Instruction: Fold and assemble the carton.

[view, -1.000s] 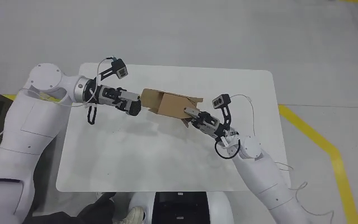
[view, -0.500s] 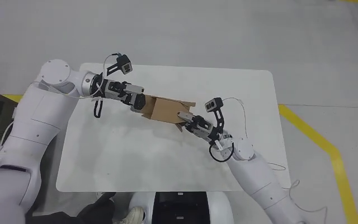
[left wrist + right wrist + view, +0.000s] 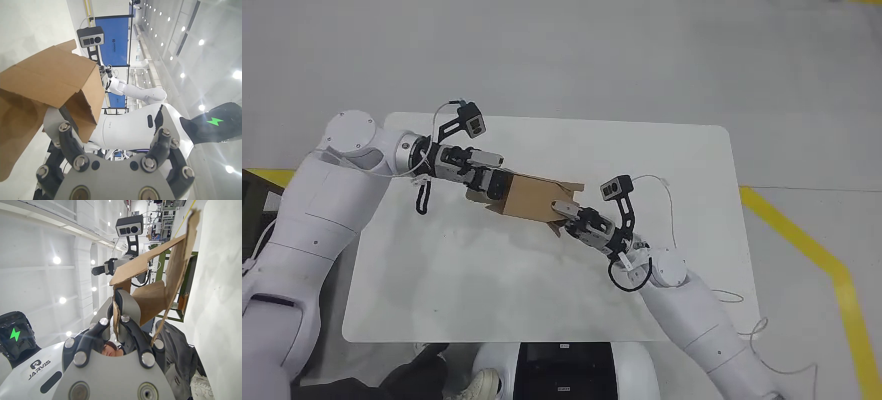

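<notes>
A brown cardboard carton (image 3: 535,197) is held above the middle of the white table (image 3: 542,290), part folded with loose flaps. My left gripper (image 3: 494,186) is at its left end. In the left wrist view the left gripper (image 3: 106,115) is open, and one finger (image 3: 52,115) rests against a carton (image 3: 51,75) flap while the other stands far off. My right gripper (image 3: 564,210) is at the carton's right end. In the right wrist view the right gripper (image 3: 115,309) is shut on a torn flap edge of the carton (image 3: 151,298).
The table's front half (image 3: 492,300) and back right corner (image 3: 682,150) hold nothing. A yellow floor line (image 3: 802,240) runs past the table's right side.
The two grippers have come closer together. The right gripper has carried the carton leftward, and the left gripper has moved right, into the carton's left end.
</notes>
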Available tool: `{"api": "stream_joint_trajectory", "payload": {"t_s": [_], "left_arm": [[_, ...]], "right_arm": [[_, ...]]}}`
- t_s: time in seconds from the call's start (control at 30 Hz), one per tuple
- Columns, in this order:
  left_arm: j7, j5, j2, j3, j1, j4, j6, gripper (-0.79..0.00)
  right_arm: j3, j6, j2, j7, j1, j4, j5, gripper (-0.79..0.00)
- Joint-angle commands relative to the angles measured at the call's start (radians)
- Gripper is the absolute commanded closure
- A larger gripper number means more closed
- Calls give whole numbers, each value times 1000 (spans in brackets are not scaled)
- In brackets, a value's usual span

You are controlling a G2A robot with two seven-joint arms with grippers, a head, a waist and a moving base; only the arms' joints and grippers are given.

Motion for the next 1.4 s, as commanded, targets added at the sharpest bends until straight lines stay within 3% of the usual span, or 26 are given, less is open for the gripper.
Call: {"api": "stream_joint_trajectory", "payload": {"t_s": [0.0, 0.5, 0.57, 0.73, 0.83, 1.17, 1.37], "left_arm": [[0, -18, -3, 4, -2, -1, 7, -785], [0, -58, -4, 51, -1, -22, 8, -779], [0, -65, -4, 53, -2, -17, 7, -643], [0, -82, -6, 56, -6, 3, 9, -403], [0, -84, -8, 59, -9, 11, 8, -369], [20, 8, -17, 63, -16, 33, -39, -360], [11, -6, -24, 56, -4, 35, -19, -332]], "right_arm": [[-5, -4, -3, -3, 3, 6, 1, 0], [-21, -58, -30, -97, 22, 41, -27, 0], [-20, -57, -31, -105, 20, 40, -33, 0], [-15, -58, -34, -115, 14, 38, -40, 0], [-11, -59, -36, -118, 11, 37, -46, 0], [-6, -54, -40, -121, 1, 25, -66, 0], [-2, -47, -42, -116, -3, 21, -66, 0]]}}
